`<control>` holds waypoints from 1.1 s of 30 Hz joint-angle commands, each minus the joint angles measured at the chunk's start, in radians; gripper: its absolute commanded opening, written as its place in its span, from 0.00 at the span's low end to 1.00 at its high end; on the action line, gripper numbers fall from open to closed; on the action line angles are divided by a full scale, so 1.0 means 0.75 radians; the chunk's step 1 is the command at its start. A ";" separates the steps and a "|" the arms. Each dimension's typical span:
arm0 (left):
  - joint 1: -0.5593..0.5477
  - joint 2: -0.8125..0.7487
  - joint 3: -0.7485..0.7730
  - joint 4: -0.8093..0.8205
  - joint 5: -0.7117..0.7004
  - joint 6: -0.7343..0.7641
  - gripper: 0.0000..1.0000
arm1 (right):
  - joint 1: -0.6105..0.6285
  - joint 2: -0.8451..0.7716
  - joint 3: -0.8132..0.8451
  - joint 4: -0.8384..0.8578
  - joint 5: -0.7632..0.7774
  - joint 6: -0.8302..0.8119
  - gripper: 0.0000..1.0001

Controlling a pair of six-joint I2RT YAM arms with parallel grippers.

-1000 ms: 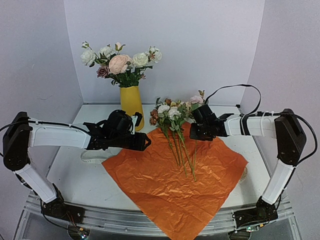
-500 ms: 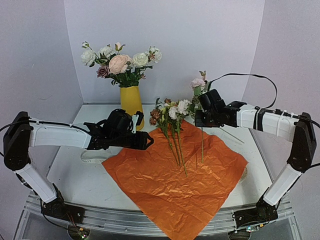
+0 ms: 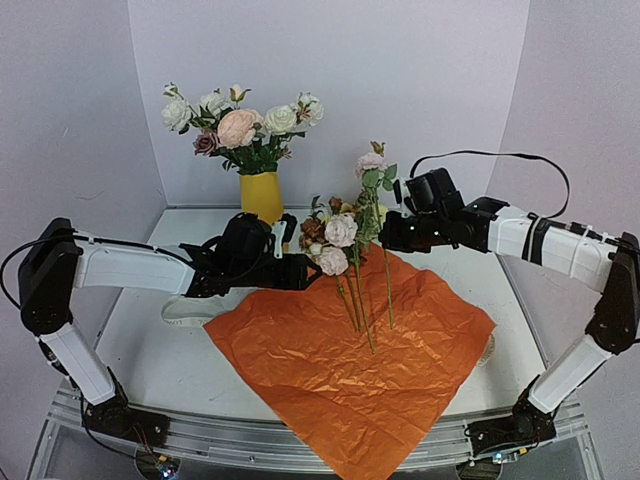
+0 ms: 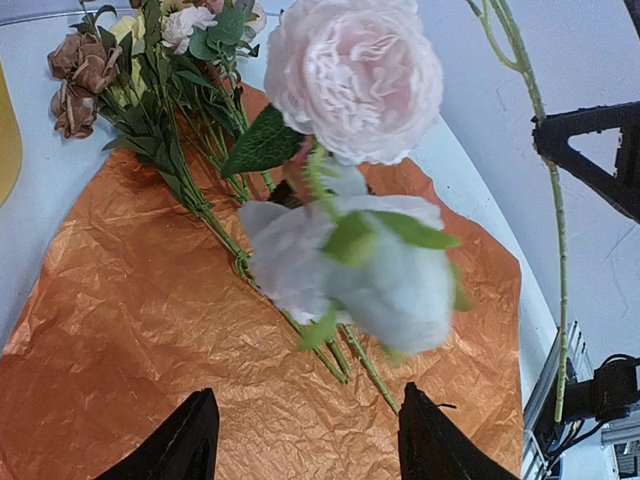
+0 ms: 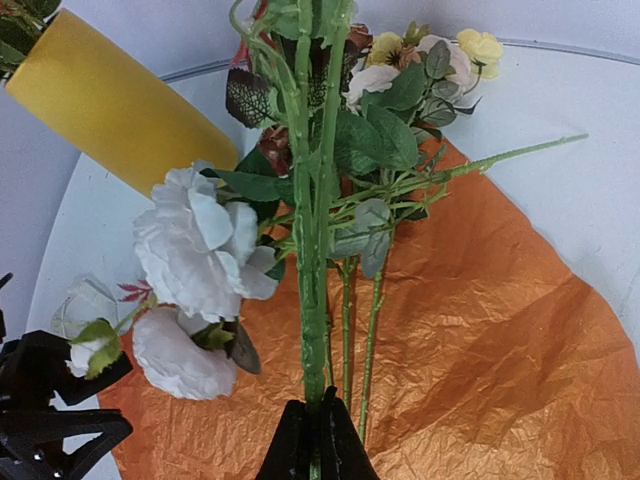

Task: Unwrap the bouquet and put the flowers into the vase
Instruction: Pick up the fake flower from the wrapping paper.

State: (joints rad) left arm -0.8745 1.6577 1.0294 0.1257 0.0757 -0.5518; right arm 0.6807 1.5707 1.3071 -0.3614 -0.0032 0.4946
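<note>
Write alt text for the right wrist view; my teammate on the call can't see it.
The right gripper, at bottom centre, is shut on thin green flower stems that run straight up the frame. Beneath lies the unfolded orange paper with more flowers on it; white blooms sit at left, the yellow vase at top left.

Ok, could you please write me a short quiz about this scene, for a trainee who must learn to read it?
1. Fill in: the left pincer is ___, with nothing between its fingers.
2. Which one is shut on a green stem? A the left pincer; B the right pincer; C both.
3. True or false: the orange paper is rolled into a cone.

Key: 1 open; 2 B; 3 false, the paper lies spread flat.
</note>
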 commanded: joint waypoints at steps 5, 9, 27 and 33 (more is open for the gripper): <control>0.004 0.064 0.143 0.054 -0.047 0.021 0.63 | 0.011 -0.097 0.076 0.042 -0.044 0.006 0.00; 0.028 0.101 0.188 0.055 -0.066 0.029 0.62 | 0.015 -0.112 0.098 0.007 -0.036 -0.005 0.00; 0.226 0.293 0.464 0.053 0.088 0.001 0.63 | 0.052 -0.147 0.238 -0.160 -0.018 -0.031 0.00; 0.267 0.365 0.522 0.047 0.112 -0.015 0.63 | 0.058 -0.156 0.251 -0.189 -0.010 -0.020 0.00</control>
State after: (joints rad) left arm -0.6872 1.9121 1.3666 0.1322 0.1314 -0.5529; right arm 0.7166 1.5009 1.4437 -0.5022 -0.0311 0.4934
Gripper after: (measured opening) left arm 0.629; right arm 0.043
